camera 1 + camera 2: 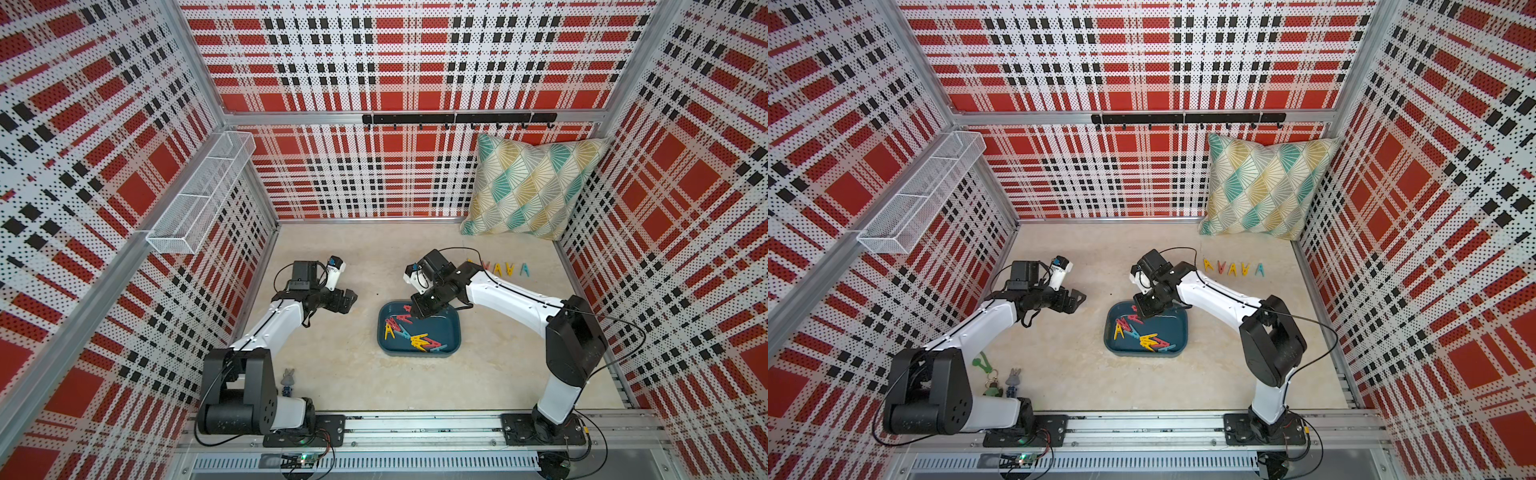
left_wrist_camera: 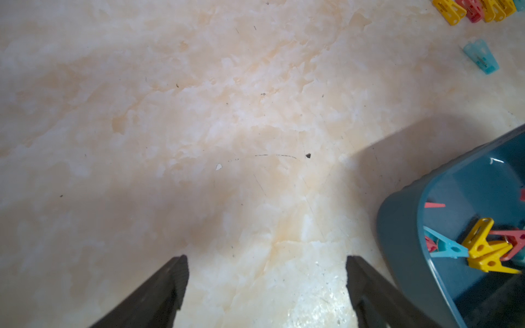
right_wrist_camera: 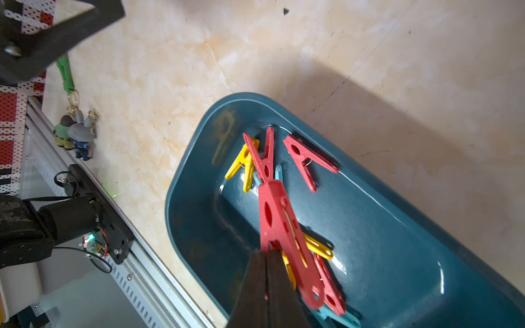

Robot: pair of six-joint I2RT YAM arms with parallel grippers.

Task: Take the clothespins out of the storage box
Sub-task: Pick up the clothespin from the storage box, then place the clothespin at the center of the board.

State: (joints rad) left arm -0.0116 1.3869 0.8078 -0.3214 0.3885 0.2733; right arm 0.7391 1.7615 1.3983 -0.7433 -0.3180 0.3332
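In both top views the storage box [image 1: 446, 332] sits about mid-desk [image 1: 332, 374], with clothespins [image 1: 417, 338] in yellow, red and blue heaped mostly in its half toward 7 o'clock. The right gripper [image 1: 415, 312] reaches over the box from its 12 o'clock side. The left gripper [image 1: 351, 300] hangs over bare desk at 9 o'clock from the box, well apart from it. A row of clothespins [image 1: 505, 270] lies on the desk at 2 o'clock from the box, and a patterned pillow [image 1: 532, 187] leans in the corner at 1 o'clock. In a top view, small keychain figures [image 1: 1013, 380] lie at 8 o'clock, near the left arm's base. The left wrist view shows the left gripper's dark fingers [image 2: 162, 289] spread wide with nothing between them, above bare desk, with the box wall just beside one finger. The right wrist view shows the right gripper's fingers [image 3: 255, 284] pressed together, pinching the tail end of a red clothespin [image 3: 279, 221] that appears raised above the rest. Other red, yellow and blue ones lie beneath it on the box floor.
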